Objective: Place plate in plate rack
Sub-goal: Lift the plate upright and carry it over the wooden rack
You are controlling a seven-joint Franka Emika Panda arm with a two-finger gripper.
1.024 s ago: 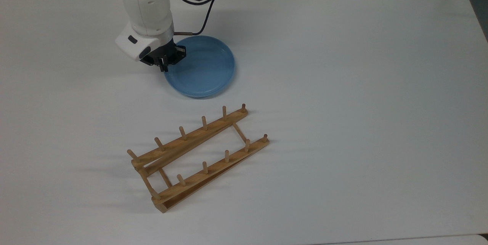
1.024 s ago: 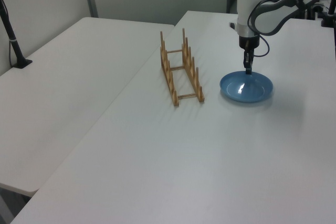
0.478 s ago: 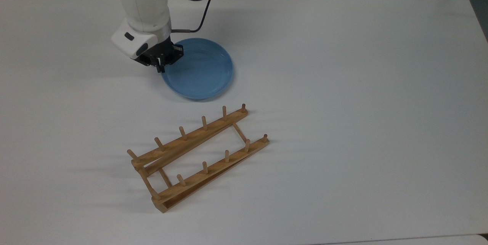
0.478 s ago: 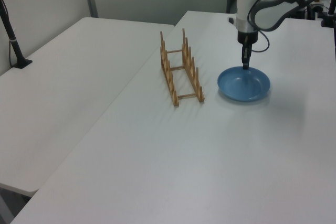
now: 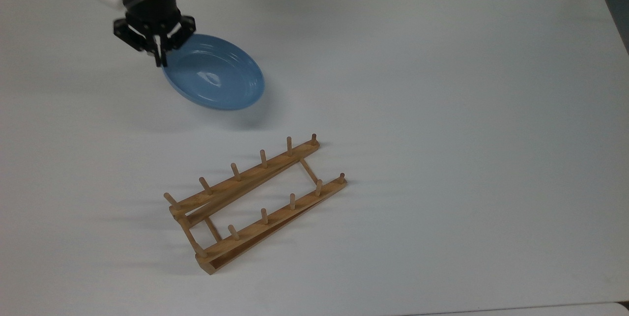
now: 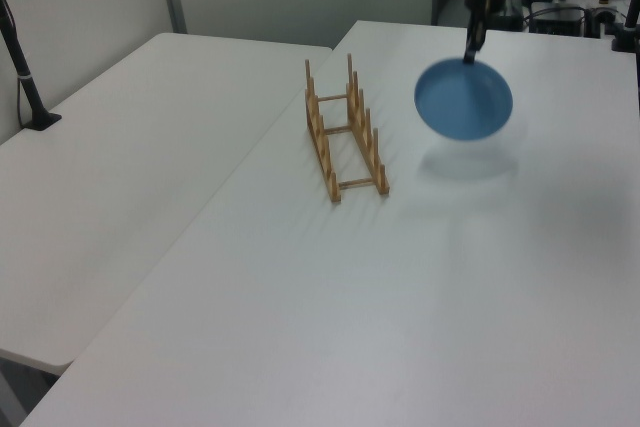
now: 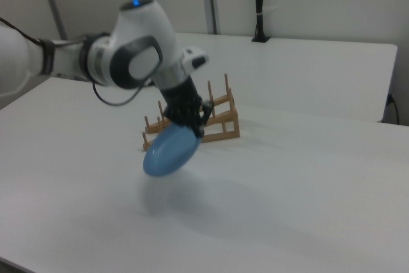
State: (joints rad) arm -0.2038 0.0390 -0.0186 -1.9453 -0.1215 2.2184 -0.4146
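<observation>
Glossy plate (image 5: 216, 80), wooden rack (image 5: 255, 198)

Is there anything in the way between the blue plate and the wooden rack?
No, nothing visible. The plate hangs tilted above the table, held by the gripper, and bare tabletop lies between it and the plate rack.

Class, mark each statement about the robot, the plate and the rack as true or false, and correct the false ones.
1. The hand grips the light-blue plate by its rim. True.
2. The plate lies flat on the white table. False: it hangs tilted in the air, with its shadow on the table beneath it.
3. The wooden plate rack holds no plate. True.
4. The rack has tipped onto its side. False: it stands with its pegs pointing up.
5. In the top view, the plate is below the rack. False: it is above the rack and toward the top view's left.
</observation>
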